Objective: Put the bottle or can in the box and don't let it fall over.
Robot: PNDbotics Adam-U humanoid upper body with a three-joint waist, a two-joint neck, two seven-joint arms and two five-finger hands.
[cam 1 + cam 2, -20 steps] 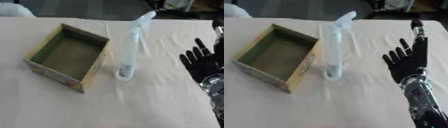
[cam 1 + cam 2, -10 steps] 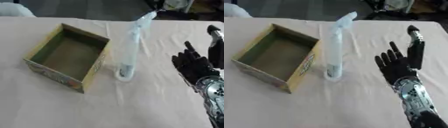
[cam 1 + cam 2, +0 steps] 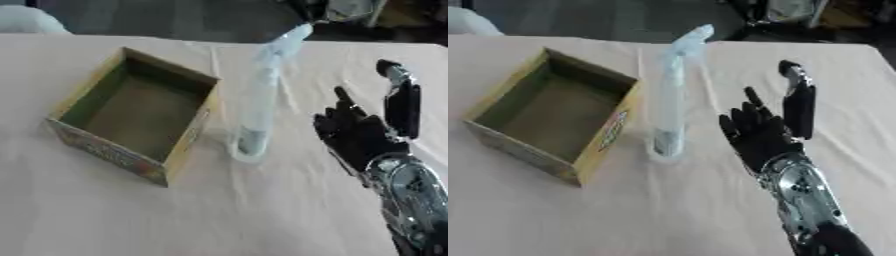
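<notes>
A tall clear plastic bottle [image 3: 671, 100] stands upright on the table, just right of an open cardboard box [image 3: 553, 117]. The box is empty, with yellow printed sides. My right hand [image 3: 763, 132] is black, open, fingers and thumb pointing up, a short way right of the bottle and not touching it. Its silver forearm [image 3: 802, 197] runs down to the lower right. My left hand shows in neither view.
A pale cloth covers the table [image 3: 623, 210], with wrinkles behind the bottle. Dark equipment [image 3: 337, 10] stands beyond the far edge at the top right. A white rounded object [image 3: 26, 20] sits at the top left corner.
My right hand has moved left, closing the gap to the bottle, fingers now partly curled. The bottle and box have stayed in place.
</notes>
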